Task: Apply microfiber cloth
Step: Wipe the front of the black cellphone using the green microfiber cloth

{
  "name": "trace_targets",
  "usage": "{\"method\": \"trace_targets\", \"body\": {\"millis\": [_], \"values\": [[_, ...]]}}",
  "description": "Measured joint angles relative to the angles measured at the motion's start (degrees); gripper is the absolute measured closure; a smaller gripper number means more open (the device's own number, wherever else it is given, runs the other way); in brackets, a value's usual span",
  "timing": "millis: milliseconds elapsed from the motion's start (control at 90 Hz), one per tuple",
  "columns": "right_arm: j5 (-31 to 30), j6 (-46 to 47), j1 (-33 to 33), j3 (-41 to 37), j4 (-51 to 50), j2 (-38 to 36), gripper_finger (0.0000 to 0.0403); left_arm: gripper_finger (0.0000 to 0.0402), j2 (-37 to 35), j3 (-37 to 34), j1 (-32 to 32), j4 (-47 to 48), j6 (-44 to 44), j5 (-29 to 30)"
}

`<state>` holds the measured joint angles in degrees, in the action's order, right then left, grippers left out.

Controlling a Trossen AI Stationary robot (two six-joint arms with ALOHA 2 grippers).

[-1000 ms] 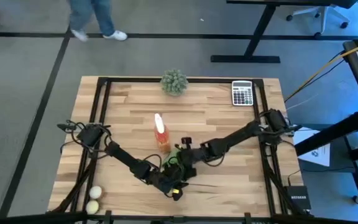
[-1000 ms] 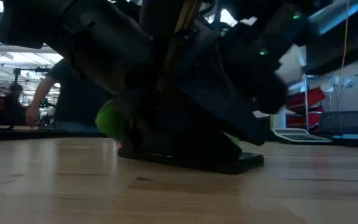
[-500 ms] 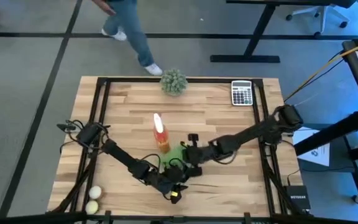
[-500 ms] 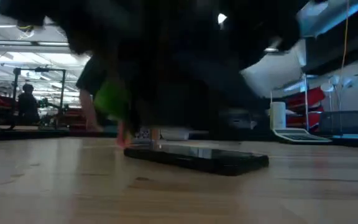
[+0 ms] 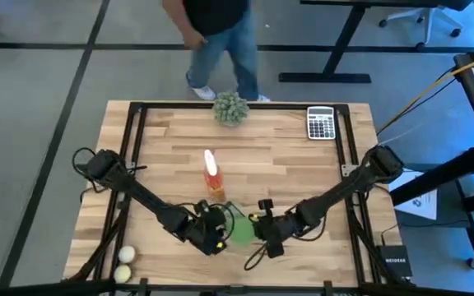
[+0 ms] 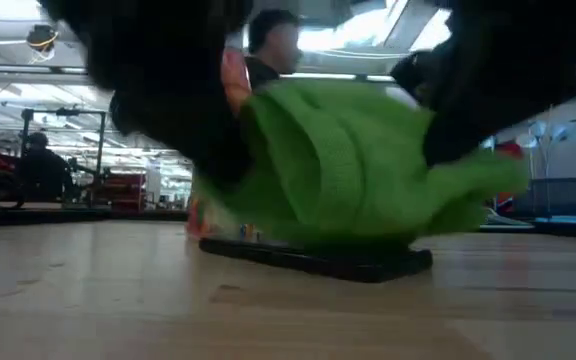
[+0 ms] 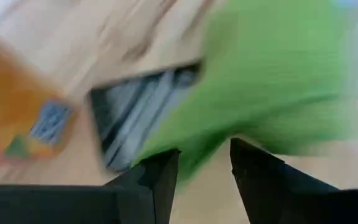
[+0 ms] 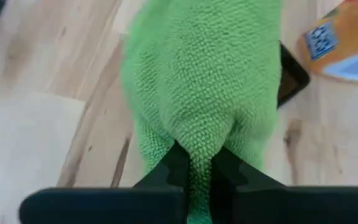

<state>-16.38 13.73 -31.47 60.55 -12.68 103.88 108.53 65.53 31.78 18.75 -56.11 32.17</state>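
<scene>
Microfiber cloth [image 8: 201,81], pinched by right pincer [image 8: 197,163]

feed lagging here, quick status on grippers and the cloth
Right gripper shut on microfiber cloth. Left gripper open at cloth's other edge. Cloth draped over dark flat device. Orange spray bottle close by.

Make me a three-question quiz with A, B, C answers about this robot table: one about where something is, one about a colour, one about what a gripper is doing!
1. Where is the calculator?
A. far right corner
B. near left corner
C. under the cloth

2. What colour is the cloth?
A. blue
B. green
C. white

3. What is the right gripper doing?
A. hanging open
B. holding the bottle
C. pinching the cloth

Answers:
1 A, it sits by the table's far right edge in the high view.
2 B, bright green in every view.
3 C, the right wrist view shows its fingers shut on a fold of cloth.
</scene>
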Motion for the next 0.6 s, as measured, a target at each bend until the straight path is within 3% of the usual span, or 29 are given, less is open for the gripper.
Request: {"method": "trace_targets", "body": {"millis": [144,278,467,600], "values": [[0.2,-2.3,0.5,0.0,0.1,2.9,0.0393,0.027,2.7,-1.8,-0.9,-3.7,-2.6,0.3],[-0.5,-5.3,0.5,0.1,-5.4,2.9,0.0393,0.027,3.7,-1.8,-0.8,-9.1,-3.9,-3.6],[-7.6,-7.7,0.7,0.2,-16.2,0.9,0.0393,0.027,4.3,-2.1,1.1,-21.4,-3.1,-9.2],[-6.4,-7.0,0.8,0.1,-19.3,-2.6,0.0393,0.027,2.2,-2.0,1.2,-23.6,-2.0,-12.7]]}}
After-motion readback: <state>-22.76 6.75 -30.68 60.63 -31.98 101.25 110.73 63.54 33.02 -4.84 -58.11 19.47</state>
